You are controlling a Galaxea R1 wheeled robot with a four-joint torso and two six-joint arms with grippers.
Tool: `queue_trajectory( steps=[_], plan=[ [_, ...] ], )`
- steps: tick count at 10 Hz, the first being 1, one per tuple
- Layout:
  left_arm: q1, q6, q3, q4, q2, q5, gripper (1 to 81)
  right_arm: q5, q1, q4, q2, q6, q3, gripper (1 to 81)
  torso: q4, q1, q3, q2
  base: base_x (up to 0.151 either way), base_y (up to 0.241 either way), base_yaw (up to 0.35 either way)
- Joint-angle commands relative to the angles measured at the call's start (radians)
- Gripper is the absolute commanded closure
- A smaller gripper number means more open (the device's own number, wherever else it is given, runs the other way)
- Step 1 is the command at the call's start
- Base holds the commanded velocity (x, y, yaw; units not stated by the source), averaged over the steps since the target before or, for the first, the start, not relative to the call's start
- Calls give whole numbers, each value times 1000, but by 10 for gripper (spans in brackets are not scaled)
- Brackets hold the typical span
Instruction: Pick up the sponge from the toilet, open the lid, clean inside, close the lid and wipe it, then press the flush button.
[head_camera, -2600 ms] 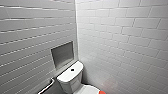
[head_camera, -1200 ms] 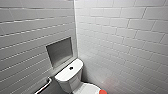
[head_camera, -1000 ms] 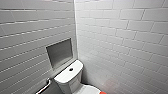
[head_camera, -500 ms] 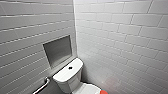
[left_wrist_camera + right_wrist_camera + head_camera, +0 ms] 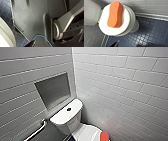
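The sponge (image 5: pixel 115 14) lies on the closed lid (image 5: pixel 109 30) of the toilet (image 5: pixel 67 118).
In my head view it is at 4 o'clock from the flush button (image 5: pixel 68 109). For my left gripper (image 5: pixel 31 44) and right gripper (image 5: pixel 134 45), I cannot tell if they are apart or together.

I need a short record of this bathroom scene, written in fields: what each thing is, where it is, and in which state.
room: corner with white wall tiles, dark blue floor
toilet: white, set in the corner
lid: closed
sponge: orange, lying flat on the lid, nothing touching it
flush button: dark, centred on top of the toilet
niche: recessed in the wall above the toilet
grab bar: on the wall beside the toilet
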Motion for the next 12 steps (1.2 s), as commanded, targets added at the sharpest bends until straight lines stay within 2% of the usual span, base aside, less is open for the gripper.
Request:
queue_trajectory(
  steps=[1,4,7,8,10,11,12],
  plan=[
    [-9,2,2,-2,1,62,10,-36,118,7,-68,4,62,10,0,62,3,-97,0,0,0],
    [-5,2,3,-2,1,61,10,-55,190,1,-55,4,82,10,0,119,-25,-187,0,0,0],
    [-2,-1,3,-2,1,61,10,-75,225,2,-6,4,53,10,0,190,-27,-300,0,0,0],
    [-2,-1,3,-2,1,61,10,-75,227,2,13,4,41,10,90,214,-27,-338,0,0,0],
    [-2,-1,3,-2,1,61,10,-75,227,2,37,4,27,10,106,252,-27,-399,0,0,0],
    [0,-1,3,-2,3,61,10,-75,227,2,38,4,25,10,32,270,-27,-427,0,0,0],
    [-2,-1,3,-2,4,61,10,-75,227,5,38,4,24,10,61,284,-27,-451,0,0,0]
  ],
)
